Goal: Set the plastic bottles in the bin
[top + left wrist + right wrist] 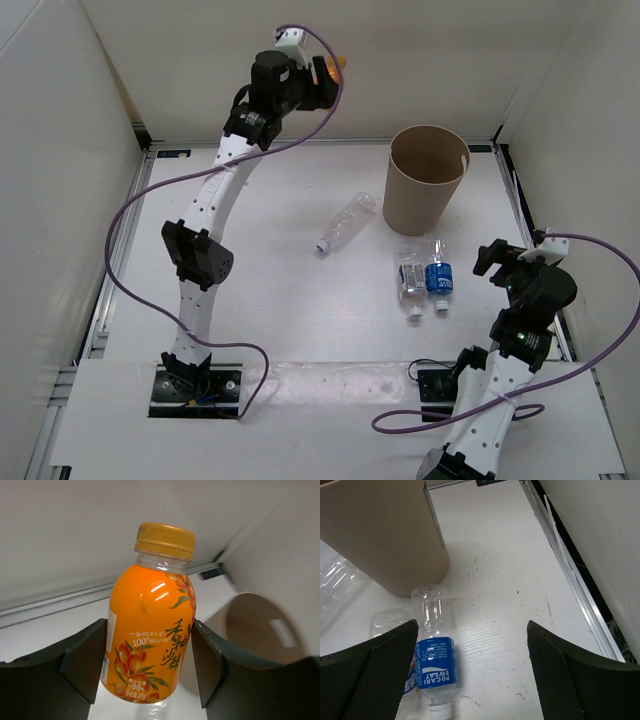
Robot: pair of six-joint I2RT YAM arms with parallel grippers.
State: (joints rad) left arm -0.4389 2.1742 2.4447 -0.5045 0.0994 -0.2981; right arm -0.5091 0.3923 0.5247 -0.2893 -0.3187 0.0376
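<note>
— The left gripper (150, 652) was clamped on the orange bottle (150, 615), cap pointing away from the wrist.
— And the bin (425, 205)?
— At its 4 o'clock, seen from above. The right gripper (472, 672) gaped empty to the right of 1 blue-labelled bottle (435, 667).

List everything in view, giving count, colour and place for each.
orange bottle: 1, orange with a yellow cap, held up at the far side.
long clear bottle: 1, clear, lying on the table left of the bin.
pale-label bottle: 1, clear, lying on the near side of the bin.
blue-label bottle: 1, clear with a blue label, lying just right of the pale-label bottle.
bin: 1, tan, upright, far right of the table.
table: 1, white.
cables: 2, purple, looping over the left and right sides.
left end effector: 1, black, shut on the orange bottle.
right end effector: 1, black, open, empty, to the right of the blue-label bottle.
</note>
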